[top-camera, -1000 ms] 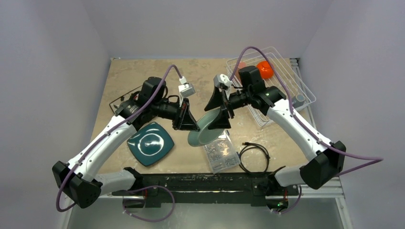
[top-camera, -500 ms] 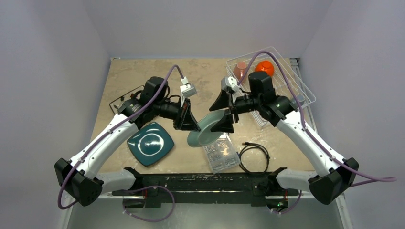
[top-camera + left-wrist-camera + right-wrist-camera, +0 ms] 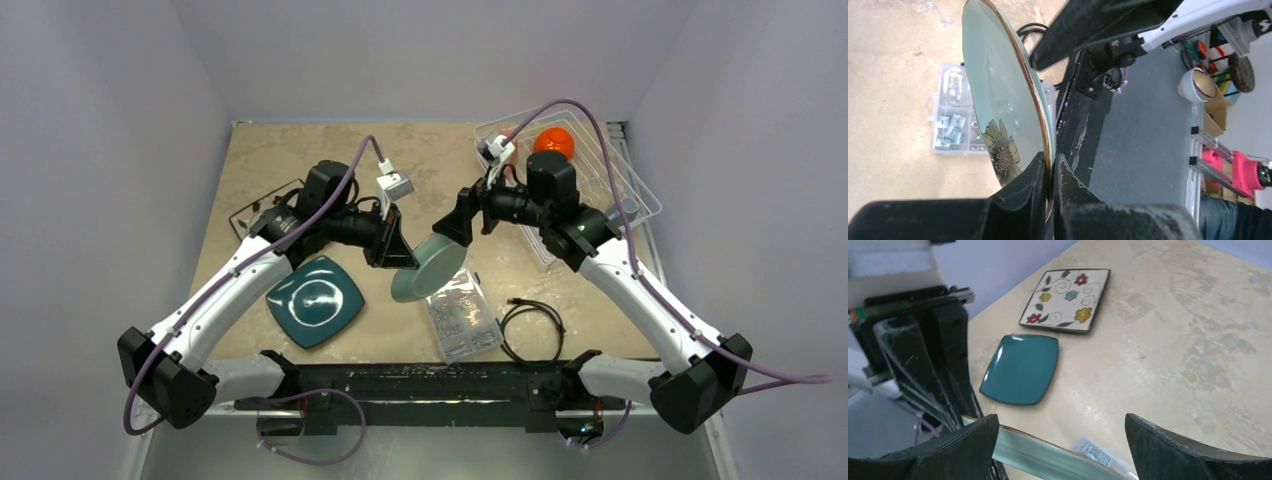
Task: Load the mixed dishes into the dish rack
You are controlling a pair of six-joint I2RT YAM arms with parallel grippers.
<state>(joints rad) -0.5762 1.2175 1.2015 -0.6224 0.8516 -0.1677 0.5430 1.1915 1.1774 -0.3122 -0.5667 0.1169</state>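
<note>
**Flowered plate held on edge above the tabletop**

The left tool (image 3: 396, 252) is clamped tight on the rim of the pale green round flowered plate (image 3: 430, 270). It holds the plate tilted steeply on edge near the middle of the beige tabletop (image 3: 300, 160). In the left wrist view the plate (image 3: 1003, 100) shows a glossy pale green face, a thin gold-brown rim and a brown daisy print close to the pinching fingers (image 3: 1035, 175).

The right tool (image 3: 462, 215) stands spread wide at the plate's far right edge. In its own view the rim passes low between its fingers (image 3: 955, 447), and no contact shows.

Below the plate, on the near side, lies a clear plastic box of small parts (image 3: 462, 320), with a coiled black cable (image 3: 530, 325) to its right. A dark teal square plate (image 3: 315, 300) lies flat near left. Farther left lies a white square plate with painted flowers (image 3: 1065, 300).

The white wire dish rack (image 3: 645, 205) sits at the far right and holds an orange bowl (image 3: 553, 143).
</note>
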